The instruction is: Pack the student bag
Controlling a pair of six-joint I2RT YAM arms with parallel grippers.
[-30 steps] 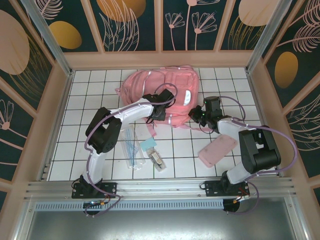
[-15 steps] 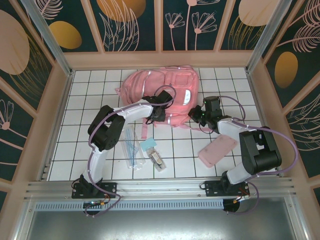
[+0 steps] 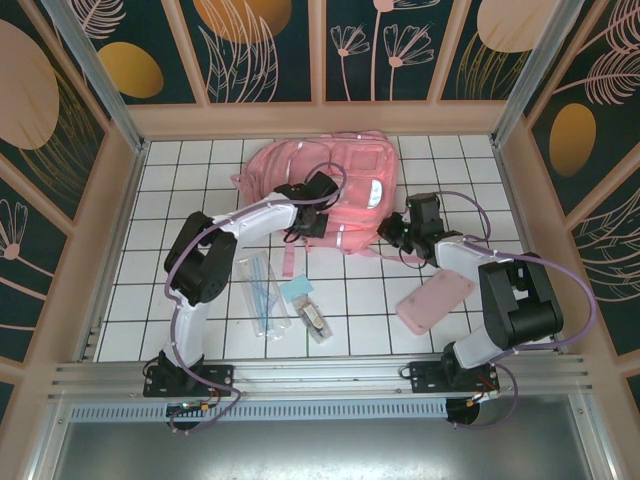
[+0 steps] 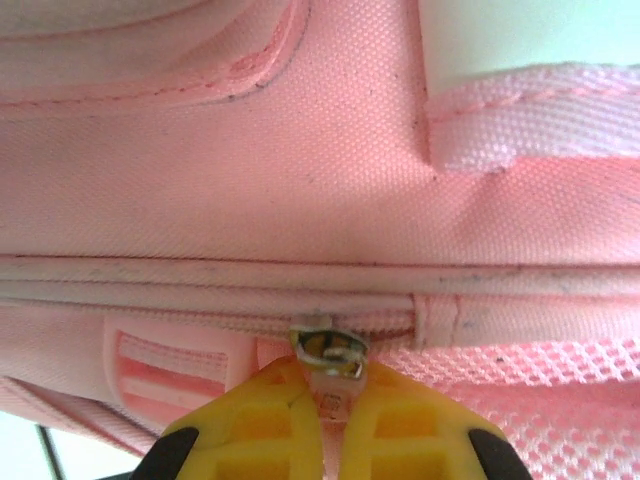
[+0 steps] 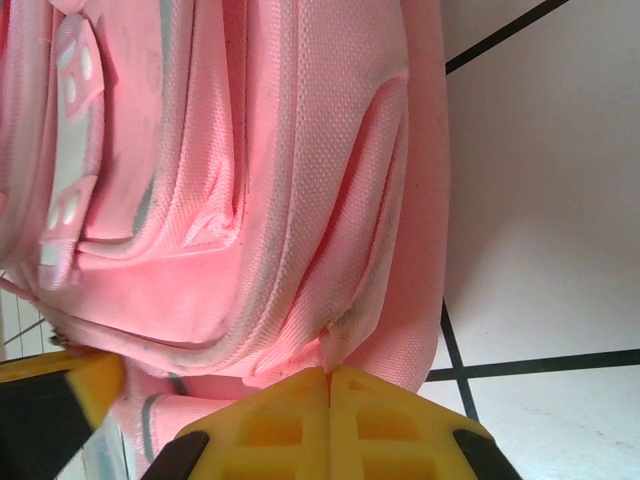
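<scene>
Student bag (image 3: pixel 300 165) lay far-middle on the table (image 3: pixel 170 200), zip line crosswise.
Left gripper (image 4: pixel 323 395) was clamped on its zipper pull (image 4: pixel 328 352) at the near edge; right gripper (image 5: pixel 329 395) pinched a fabric fold (image 5: pixel 335 345) at the right corner.

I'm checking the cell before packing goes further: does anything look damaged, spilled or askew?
Nothing stands out. The student bag looks undamaged, the left gripper shut on its zipper pull, the right gripper pinching its fabric edge.
</scene>
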